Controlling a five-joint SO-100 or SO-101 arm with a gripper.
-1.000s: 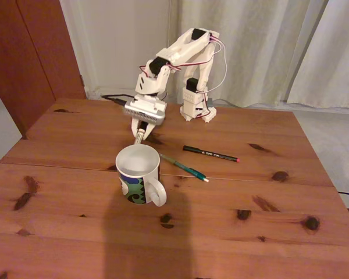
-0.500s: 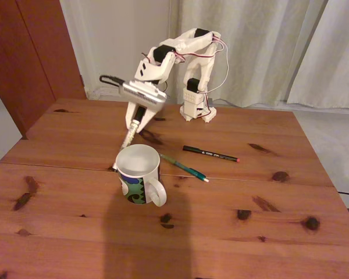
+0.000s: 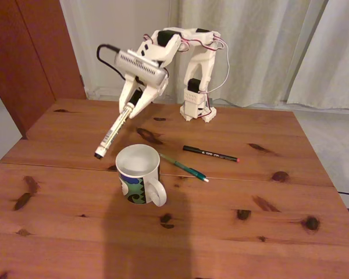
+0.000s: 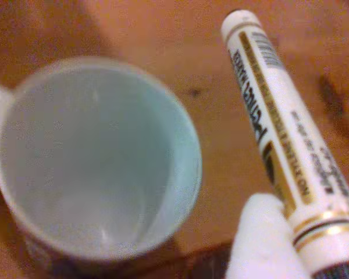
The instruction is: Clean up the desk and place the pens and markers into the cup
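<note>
White marker, fixed view: the gripper (image 3: 134, 103) is squeezed tight on the white marker (image 3: 112, 133), which hangs tilted, up and left of the cup (image 3: 139, 173).
Cup, fixed view: looks empty, so no pen is put away yet.
Left to do: black pen (image 3: 210, 153) and teal pen (image 3: 183, 167) lie on the desk (image 3: 232, 192), right of the cup.
Arm: lifted high, bent forward and down.
Wrist view: marker (image 4: 279, 136) sits right of the cup (image 4: 96, 157), not over it.

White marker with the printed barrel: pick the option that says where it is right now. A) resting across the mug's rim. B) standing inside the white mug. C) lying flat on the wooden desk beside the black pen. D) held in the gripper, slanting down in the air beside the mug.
D: the fixed view shows the white marker clamped in the gripper, tilted off the desk next to the white ceramic mug, whose inside is empty.
</note>
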